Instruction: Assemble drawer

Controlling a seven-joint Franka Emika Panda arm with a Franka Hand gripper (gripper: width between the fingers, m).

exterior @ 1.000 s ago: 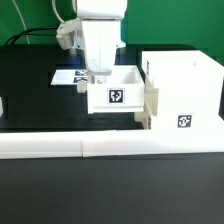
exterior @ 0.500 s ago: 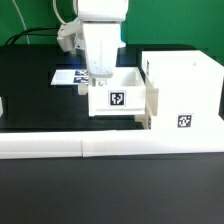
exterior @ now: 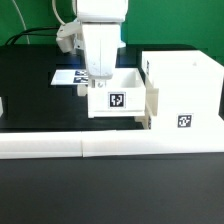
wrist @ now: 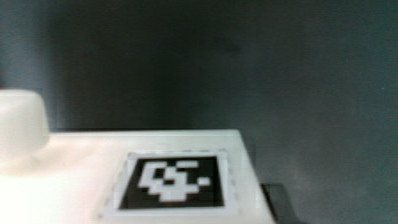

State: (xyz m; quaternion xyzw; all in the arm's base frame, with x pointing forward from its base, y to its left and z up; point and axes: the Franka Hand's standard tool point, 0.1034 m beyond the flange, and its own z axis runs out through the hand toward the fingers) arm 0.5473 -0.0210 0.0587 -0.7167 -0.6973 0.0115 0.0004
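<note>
White plastic sits under my fingers (exterior: 99,80): they reach down at the back rim of a small open-top tray (exterior: 116,95), on the exterior view's left side of it, and I cannot tell whether they are spread or pinching the wall, since my own wrist housing hides the tips. In the wrist view one pale finger (wrist: 18,125) shows at the edge beside the tray's flat face, which carries a black-and-white square tag (wrist: 175,180). A different tag (exterior: 116,98) faces the exterior camera on the tray's front wall. The tray stands upright on the black counter (exterior: 30,95), and its side on the exterior view's right is touching or just beside the tall boxy casing (exterior: 183,95), which bears its own tag (exterior: 184,122) low on the front. Behind my fingers the marker board (exterior: 68,76) lies flat on the counter. A long low white wall (exterior: 100,147) runs across in front of the tray and casing.
</note>
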